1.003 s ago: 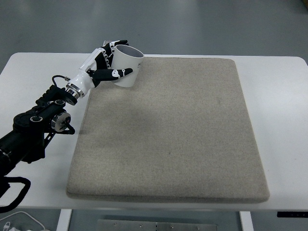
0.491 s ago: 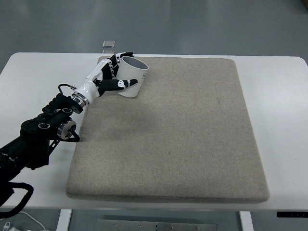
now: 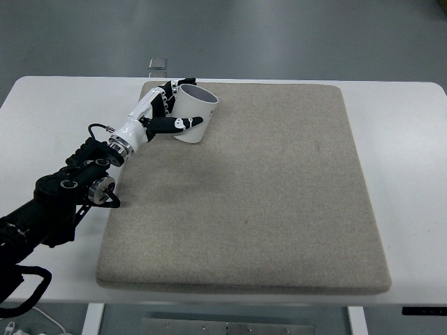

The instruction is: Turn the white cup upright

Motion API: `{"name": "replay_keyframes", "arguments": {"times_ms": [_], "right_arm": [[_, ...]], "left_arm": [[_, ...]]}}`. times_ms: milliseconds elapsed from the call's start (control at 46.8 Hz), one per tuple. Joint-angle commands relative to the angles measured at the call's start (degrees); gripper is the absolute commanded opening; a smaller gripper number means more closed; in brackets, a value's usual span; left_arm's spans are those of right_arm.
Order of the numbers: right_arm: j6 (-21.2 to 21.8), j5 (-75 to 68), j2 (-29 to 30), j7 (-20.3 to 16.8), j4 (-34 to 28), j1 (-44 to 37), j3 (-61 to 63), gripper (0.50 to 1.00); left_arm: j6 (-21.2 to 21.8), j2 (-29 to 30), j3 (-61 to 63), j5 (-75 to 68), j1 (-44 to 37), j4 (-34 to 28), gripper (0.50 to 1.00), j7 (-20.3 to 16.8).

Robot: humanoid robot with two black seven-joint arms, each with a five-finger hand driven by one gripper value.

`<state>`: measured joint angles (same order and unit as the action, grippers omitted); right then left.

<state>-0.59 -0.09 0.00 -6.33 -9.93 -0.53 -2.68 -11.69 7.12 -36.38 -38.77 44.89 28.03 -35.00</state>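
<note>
A white cup (image 3: 193,112) stands mouth-up, a little tilted, on the far left part of the beige mat (image 3: 265,195). My left hand (image 3: 170,106) is wrapped around the cup's left side, with the thumb across its front and the other fingers behind the rim. The left arm (image 3: 66,192) reaches in from the lower left over the mat's edge. Whether the cup's base rests fully on the mat is not clear. My right hand is out of sight.
The mat lies on a white table (image 3: 412,139). A small grey object (image 3: 159,64) sits on the floor beyond the table's far edge.
The left hand and the cup have come down and slightly toward the right and near side. The cup now sits lower on the mat, still in the hand's grasp.
</note>
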Motion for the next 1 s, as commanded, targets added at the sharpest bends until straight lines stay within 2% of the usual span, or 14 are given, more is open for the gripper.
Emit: {"name": "replay_keyframes", "arguments": {"times_ms": [0, 85, 278, 982], "right_arm": [[-0.02, 0.00, 0.00, 0.00, 0.00, 0.00, 0.04, 0.930], [-0.02, 0.00, 0.00, 0.00, 0.00, 0.00, 0.04, 0.930], [-0.02, 0.00, 0.00, 0.00, 0.00, 0.00, -0.05, 0.930], [-0.02, 0.00, 0.00, 0.00, 0.00, 0.00, -0.05, 0.930]], "left_arm": [[0.00, 0.00, -0.10, 0.01, 0.03, 0.01, 0.934, 0.00], [0.00, 0.00, -0.10, 0.10, 0.03, 0.01, 0.964, 0.00], [0.00, 0.09, -0.18, 0.45, 0.03, 0.36, 0.986, 0.00], [-0.71, 0.61, -1.06, 0.54, 0.47, 2.38, 0.992, 0.00]]}}
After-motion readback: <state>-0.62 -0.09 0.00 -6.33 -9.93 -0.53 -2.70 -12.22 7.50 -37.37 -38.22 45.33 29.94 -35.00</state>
